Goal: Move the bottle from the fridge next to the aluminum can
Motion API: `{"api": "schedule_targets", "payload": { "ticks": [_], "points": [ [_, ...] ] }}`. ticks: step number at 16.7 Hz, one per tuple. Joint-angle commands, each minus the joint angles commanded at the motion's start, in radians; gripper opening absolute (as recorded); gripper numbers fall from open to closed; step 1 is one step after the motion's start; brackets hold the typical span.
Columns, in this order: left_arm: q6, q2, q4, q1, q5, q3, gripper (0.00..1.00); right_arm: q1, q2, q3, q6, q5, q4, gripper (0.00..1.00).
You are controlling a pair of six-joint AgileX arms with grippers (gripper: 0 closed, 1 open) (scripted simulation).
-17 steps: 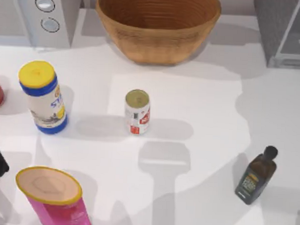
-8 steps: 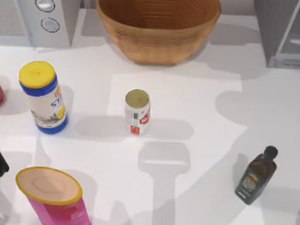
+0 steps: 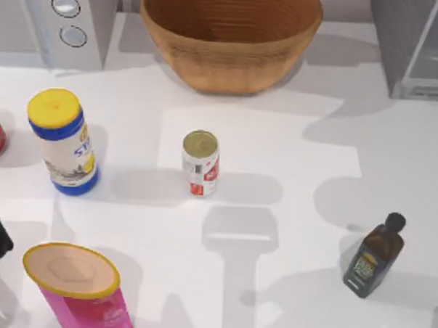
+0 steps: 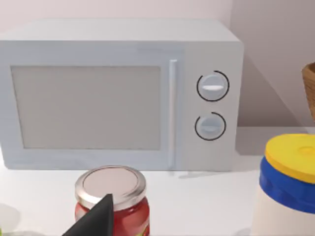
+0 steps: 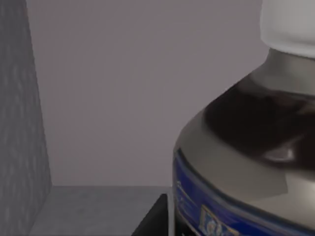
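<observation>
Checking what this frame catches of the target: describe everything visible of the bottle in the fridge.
The bottle appears close up in the right wrist view: a white cap on top, a dark glossy shoulder, and below it a label with a blue band and pale print. It stands upright before a plain grey back wall, with a grey side wall and floor nearby. Its lower body is out of frame.

microwave (image 4: 120,96) | red jar (image 4: 112,199) | yellow-lidded canister (image 4: 288,189) | possibly fingertip (image 4: 96,219)
</observation>
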Motion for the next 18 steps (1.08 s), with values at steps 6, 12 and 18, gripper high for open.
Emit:
{"api": "schedule_targets", "payload": {
  "ticks": [6,12,18],
  "points": [
    [0.0,0.0,0.0,0.0,0.0,0.0,1.0,-0.045,-0.2,-0.314,0.0,-0.044,0.099,0.0],
    [0.0,0.0,0.0,0.0,0.0,0.0,1.0,-0.045,-0.217,-0.338,0.002,-0.048,0.11,0.0],
    [0.0,0.0,0.0,0.0,0.0,0.0,1.0,0.119,-0.206,-0.283,0.037,0.117,0.171,0.0]
  ]
}}
